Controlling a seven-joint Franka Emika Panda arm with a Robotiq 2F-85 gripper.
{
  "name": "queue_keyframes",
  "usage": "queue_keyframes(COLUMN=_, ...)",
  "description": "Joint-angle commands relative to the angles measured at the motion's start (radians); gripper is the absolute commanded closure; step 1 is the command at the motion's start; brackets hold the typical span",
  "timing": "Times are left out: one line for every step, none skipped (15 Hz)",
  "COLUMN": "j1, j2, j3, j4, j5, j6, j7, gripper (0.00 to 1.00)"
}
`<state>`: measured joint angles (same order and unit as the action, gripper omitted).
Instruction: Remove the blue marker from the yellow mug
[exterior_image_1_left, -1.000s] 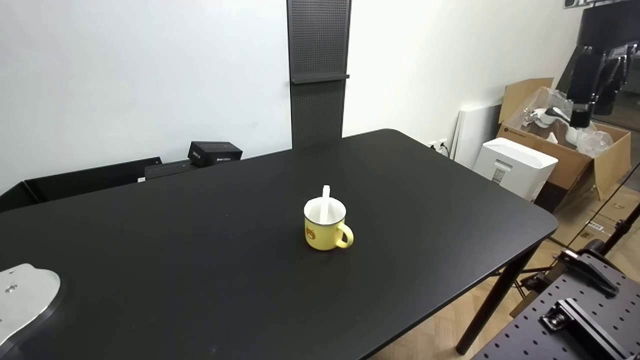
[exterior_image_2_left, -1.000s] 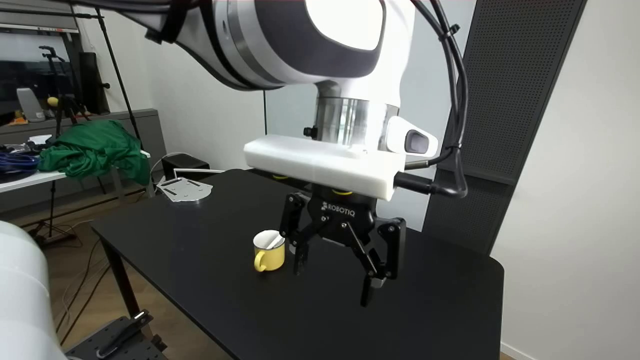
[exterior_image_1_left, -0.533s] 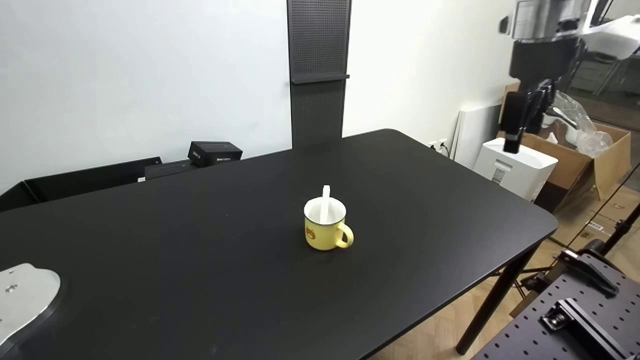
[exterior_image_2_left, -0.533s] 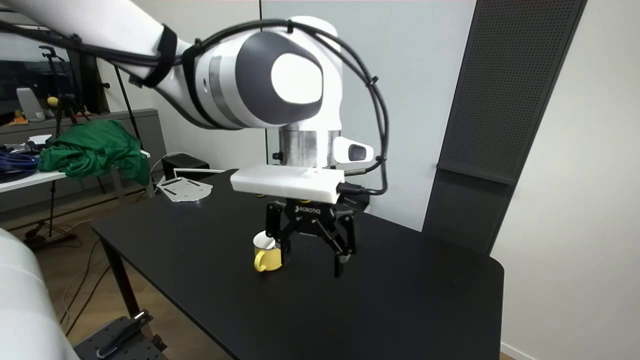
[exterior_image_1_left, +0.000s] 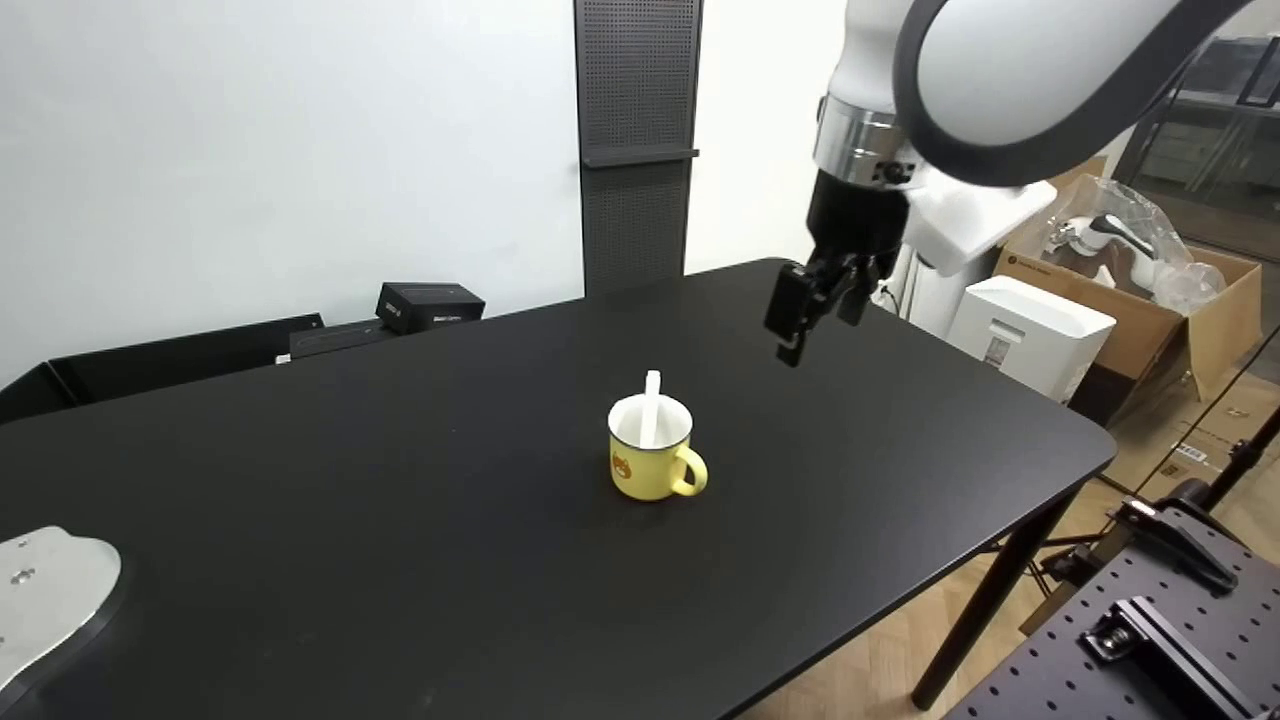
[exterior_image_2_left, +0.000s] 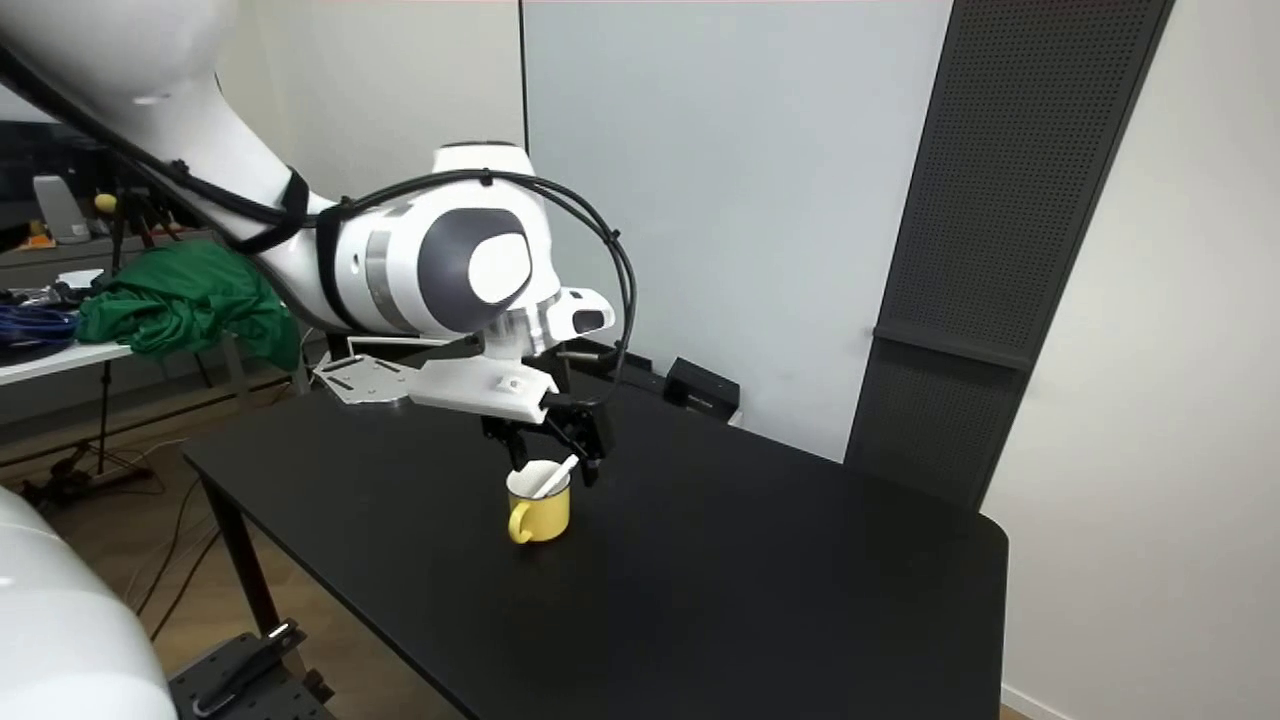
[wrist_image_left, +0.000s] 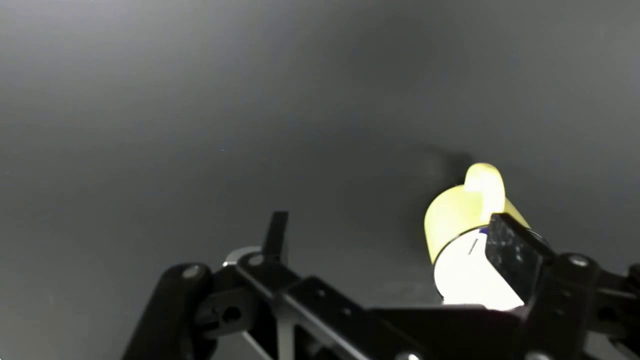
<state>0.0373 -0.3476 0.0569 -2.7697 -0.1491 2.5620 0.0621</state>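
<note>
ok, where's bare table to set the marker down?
Bare: the table between yellow mug and metal plate; also from the mug handle toward the table leg. Crowded: at the mug, with the marker inside and the open gripper hovering nearby.

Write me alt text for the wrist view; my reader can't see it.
A yellow mug with a pale inside and loop handle stands at lower right on a plain dark tabletop, partly hidden by one black finger of the open gripper. A sliver of blue at the mug's rim is perhaps the slim marker.
</note>
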Motion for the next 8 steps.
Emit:
queue_keyframes(j1=0.002, j2=0.030, j3=0.027, j4=0.006, j5=0.017, j6=0.038, j7=0.032, gripper=0.00)
queue_keyframes(j1=0.008, j2=0.060, j3=0.043, j4=0.012, j5=0.019, j6=0.065, j7=0.061, gripper=0.00)
queue_keyframes(j1=0.010, j2=0.081, j3=0.050, j4=0.019, j5=0.019, j6=0.079, j7=0.076, gripper=0.00)
queue_keyframes(j1=0.010, j2=0.093, j3=0.052, j4=0.023, j5=0.020, j6=0.084, j7=0.081, gripper=0.00)
queue_keyframes(j1=0.009, j2=0.097, j3=0.052, j4=0.025, j5=0.020, j6=0.086, j7=0.082, gripper=0.00)
queue_keyframes(j1=0.009, j2=0.097, j3=0.051, j4=0.025, j5=0.021, j6=0.087, j7=0.083, gripper=0.00)
queue_keyframes(j1=-0.027, j2=0.095, j3=0.076, j4=0.017, j5=-0.032, j6=0.121, j7=0.169, gripper=0.00)
queue_keyframes(j1=-0.052, j2=0.104, j3=0.095, j4=0.019, j5=-0.071, j6=0.148, j7=0.239, gripper=0.00)
